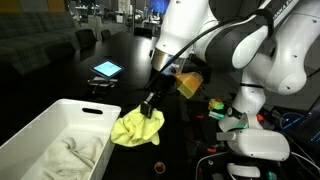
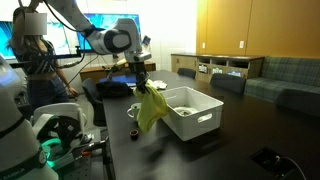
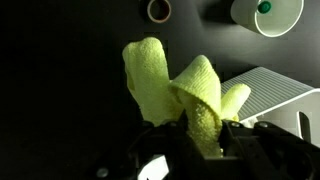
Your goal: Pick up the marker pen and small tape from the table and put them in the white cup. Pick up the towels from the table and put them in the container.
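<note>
My gripper (image 1: 151, 103) is shut on a yellow-green towel (image 1: 138, 127) and holds it hanging above the black table, next to the white container (image 1: 40, 135). The towel also shows in an exterior view (image 2: 150, 108) and in the wrist view (image 3: 180, 90). A pale towel (image 1: 72, 155) lies inside the container. The container shows in an exterior view (image 2: 205, 108) and its rim in the wrist view (image 3: 275, 85). The white cup (image 3: 268, 14) holds a green-capped marker pen (image 3: 265, 6). The small tape (image 3: 158, 10) lies on the table; it also shows near the table edge (image 1: 158, 166).
A tablet with a lit screen (image 1: 106, 69) lies farther back on the table. A yellow-brown object (image 1: 188, 83) and cluttered gear (image 1: 225, 110) sit by the robot base. A person (image 2: 35, 60) stands behind the table. Sofas and a cabinet (image 2: 220, 65) stand along the walls.
</note>
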Action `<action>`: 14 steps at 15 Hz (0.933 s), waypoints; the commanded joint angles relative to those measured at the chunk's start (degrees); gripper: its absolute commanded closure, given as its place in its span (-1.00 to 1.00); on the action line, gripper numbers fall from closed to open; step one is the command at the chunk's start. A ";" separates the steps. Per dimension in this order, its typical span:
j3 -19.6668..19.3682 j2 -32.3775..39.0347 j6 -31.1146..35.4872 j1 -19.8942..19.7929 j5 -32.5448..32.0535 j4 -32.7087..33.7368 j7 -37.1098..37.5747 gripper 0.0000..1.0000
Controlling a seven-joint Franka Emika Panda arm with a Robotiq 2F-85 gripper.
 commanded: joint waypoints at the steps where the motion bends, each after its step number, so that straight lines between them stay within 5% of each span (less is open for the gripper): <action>1: 1.00 -1.67 3.37 -1.04 -0.63 -1.13 1.13 0.76; 9: 1.01 -0.76 -2.48 0.25 1.08 -0.23 -5.41 0.77; 14: 2.61 -2.82 5.93 -3.60 -6.76 -2.53 9.04 0.73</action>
